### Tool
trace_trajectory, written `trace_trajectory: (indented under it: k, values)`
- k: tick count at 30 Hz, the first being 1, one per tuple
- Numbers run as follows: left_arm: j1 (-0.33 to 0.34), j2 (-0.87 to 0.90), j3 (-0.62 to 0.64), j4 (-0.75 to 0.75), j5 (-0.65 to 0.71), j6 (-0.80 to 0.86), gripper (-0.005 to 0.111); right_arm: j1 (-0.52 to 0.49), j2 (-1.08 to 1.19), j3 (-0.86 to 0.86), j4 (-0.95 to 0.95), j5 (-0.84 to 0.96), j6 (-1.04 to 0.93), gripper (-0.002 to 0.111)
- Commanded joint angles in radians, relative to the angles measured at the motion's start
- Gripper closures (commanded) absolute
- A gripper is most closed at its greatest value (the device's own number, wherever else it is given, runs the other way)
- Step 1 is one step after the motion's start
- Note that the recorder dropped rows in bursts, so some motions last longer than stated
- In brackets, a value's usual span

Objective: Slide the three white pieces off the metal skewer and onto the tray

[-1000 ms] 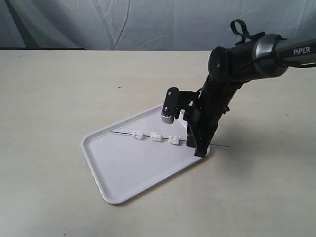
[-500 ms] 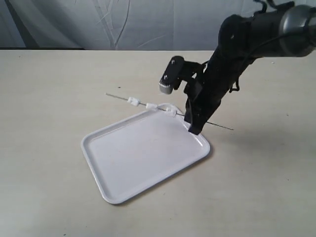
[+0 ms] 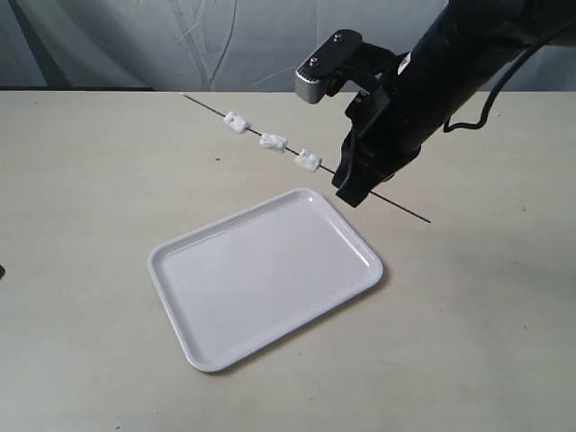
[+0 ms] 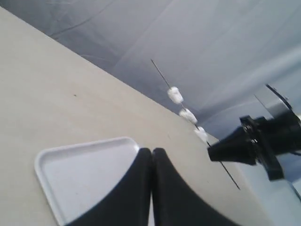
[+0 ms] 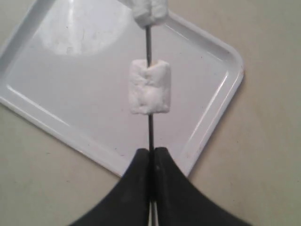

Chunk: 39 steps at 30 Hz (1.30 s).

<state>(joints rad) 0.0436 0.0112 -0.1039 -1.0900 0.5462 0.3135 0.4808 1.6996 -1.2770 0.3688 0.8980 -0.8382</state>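
Right gripper [image 3: 353,195] and skewer [image 3: 254,131] over beige table [image 3: 90,189], grey backdrop [image 3: 135,45]

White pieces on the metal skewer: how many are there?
3, all on the metal skewer: the first piece nearest the right gripper, the middle piece, the last piece toward the free tip. None seems hidden.

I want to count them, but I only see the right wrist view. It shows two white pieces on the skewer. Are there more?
Observer: Yes. The exterior view shows three pieces on the skewer.
Operator: Is it lying on the tray?
Observer: No. The right gripper holds it up in the air, clear of the tray.
Operator: What's the other gripper doing?
Observer: The left gripper is shut and empty, away from the skewer.
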Motion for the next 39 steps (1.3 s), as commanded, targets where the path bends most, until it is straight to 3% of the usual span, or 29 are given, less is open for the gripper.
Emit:
trace_trajectory:
  k: [1, 4, 13, 16, 20, 25, 28, 32, 39]
  values:
    - [-0.006, 0.102, -0.08, -0.006, 0.252, 0.011, 0.107, 0.0, -0.02, -0.004, 0.029, 0.006, 0.017, 0.109]
    - [-0.006, 0.214, -0.126, 0.019, 0.367, 0.046, 0.107, 0.0, -0.02, -0.004, 0.029, 0.006, 0.076, 0.109]
    - [-0.006, 0.608, -0.192, -0.012, 0.422, 0.224, 0.107, 0.0, -0.02, 0.0, 0.096, 0.076, 0.229, 0.109]
    - [-0.006, 0.747, -0.192, -0.167, 0.427, 0.353, 0.107, 0.0, -0.02, 0.02, 0.126, 0.079, 0.274, 0.109]
    - [-0.006, 0.934, -0.192, -0.503, 0.436, 0.588, 0.107, 0.0, -0.02, 0.127, 0.22, 0.045, 0.279, 0.109]
    - [-0.006, 1.116, -0.192, -0.56, 0.404, 0.72, 0.107, 0.002, -0.02, 0.276, 0.432, 0.007, 0.248, 0.109]
    - [-0.006, 1.204, -0.192, -0.654, 0.392, 0.802, 0.099, 0.03, -0.022, 0.352, 0.527, -0.015, 0.207, 0.109]
    - [-0.006, 1.322, -0.192, -0.654, 0.392, 0.93, 0.088, 0.087, -0.022, 0.407, 0.63, -0.09, 0.17, 0.109]
    - [-0.006, 1.474, -0.215, -0.654, 0.434, 0.981, 0.072, 0.188, -0.022, 0.424, 0.74, -0.152, 0.155, 0.109]
